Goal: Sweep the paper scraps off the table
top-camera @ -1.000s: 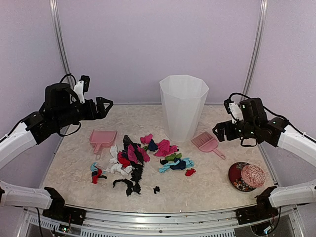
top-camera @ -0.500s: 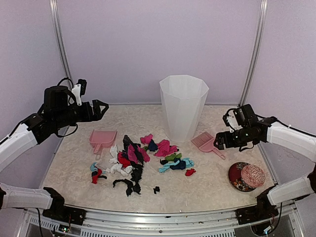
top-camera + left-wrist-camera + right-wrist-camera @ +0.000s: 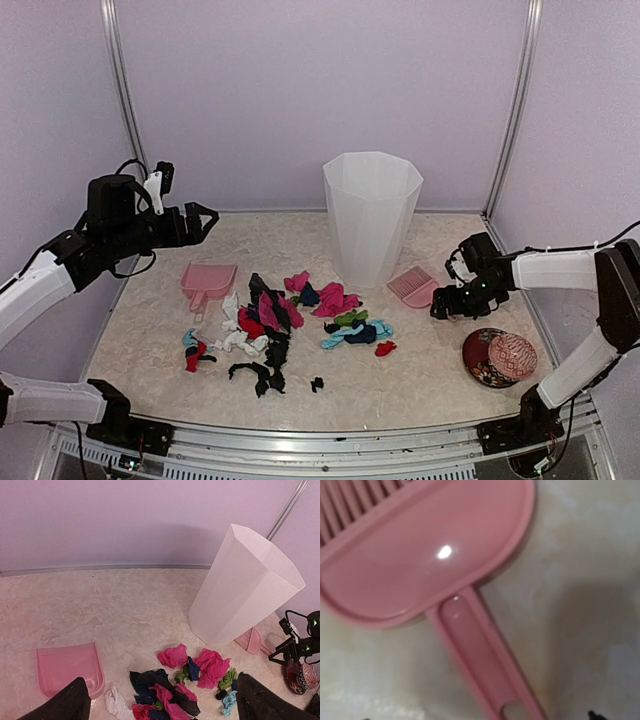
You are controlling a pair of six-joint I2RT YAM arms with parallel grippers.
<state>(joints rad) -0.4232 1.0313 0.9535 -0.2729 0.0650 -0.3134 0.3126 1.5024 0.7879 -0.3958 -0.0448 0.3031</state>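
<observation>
Dropping low, right gripper is straddling the brush handle, jaws spread for a grasp. Left gripper is hovering spread above the dustpan. Scraps are lying unswept on the table.

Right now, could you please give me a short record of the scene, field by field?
paper scraps: heaped mid-table, unswept
dustpan: pink, flat, left of the heap
brush: pink, lying beside the white bin
dish: red patterned, front right
left gripper: open, raised above the dustpan's side
right gripper: low over the brush handle, jaws apart
</observation>
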